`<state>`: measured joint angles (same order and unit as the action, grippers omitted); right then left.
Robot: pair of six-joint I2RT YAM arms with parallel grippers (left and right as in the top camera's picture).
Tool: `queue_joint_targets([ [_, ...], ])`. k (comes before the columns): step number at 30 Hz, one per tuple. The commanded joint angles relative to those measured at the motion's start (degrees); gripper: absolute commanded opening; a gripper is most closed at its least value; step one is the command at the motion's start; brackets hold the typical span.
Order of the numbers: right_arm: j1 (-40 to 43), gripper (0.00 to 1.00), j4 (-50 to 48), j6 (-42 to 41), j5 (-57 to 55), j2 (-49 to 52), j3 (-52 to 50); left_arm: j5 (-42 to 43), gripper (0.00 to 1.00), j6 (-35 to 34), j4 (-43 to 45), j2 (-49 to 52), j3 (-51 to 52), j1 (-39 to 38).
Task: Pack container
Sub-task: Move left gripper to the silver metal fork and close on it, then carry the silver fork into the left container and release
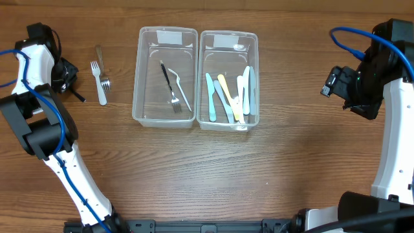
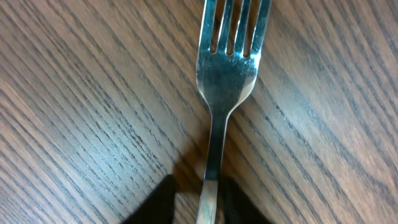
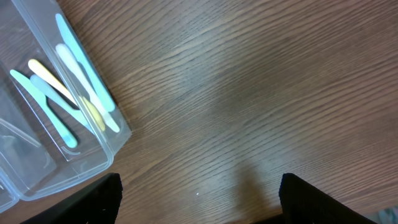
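Observation:
Two clear containers stand side by side mid-table. The left container (image 1: 143, 77) holds a black-handled utensil (image 1: 165, 76) and a metal fork (image 1: 177, 97). The right container (image 1: 253, 45) holds several pastel plastic utensils (image 1: 228, 97), also seen in the right wrist view (image 3: 74, 93). My left gripper (image 1: 72, 90) is at the far left, open over the handle of a metal fork (image 2: 225, 68), its tines pointing away over the wood (image 2: 198, 205). My right gripper (image 1: 333, 83) is open and empty to the right of the containers (image 3: 199, 205).
A white plastic fork (image 1: 99, 84) and another metal fork (image 1: 103, 71) lie on the table just left of the containers, close to my left gripper. The right container's corner (image 3: 115, 140) shows at the left of the right wrist view.

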<state>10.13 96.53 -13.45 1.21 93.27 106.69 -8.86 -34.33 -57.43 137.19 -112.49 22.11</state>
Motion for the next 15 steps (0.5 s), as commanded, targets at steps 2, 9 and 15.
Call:
queue_joint_targets([
  [2,0.0,0.83,-0.2,0.2,0.0,-0.6,0.1,-0.5,0.04,0.1,-0.9,2.5,0.2,-0.5],
  [9,0.0,0.83,-0.2,0.2,0.0,-0.6,0.1,-0.1,0.04,0.1,-4.3,2.5,-1.2,-0.5],
  [15,0.0,0.83,-1.1,0.2,0.0,-0.6,0.1,1.4,0.04,2.7,-12.0,1.4,-11.5,-2.7],
])
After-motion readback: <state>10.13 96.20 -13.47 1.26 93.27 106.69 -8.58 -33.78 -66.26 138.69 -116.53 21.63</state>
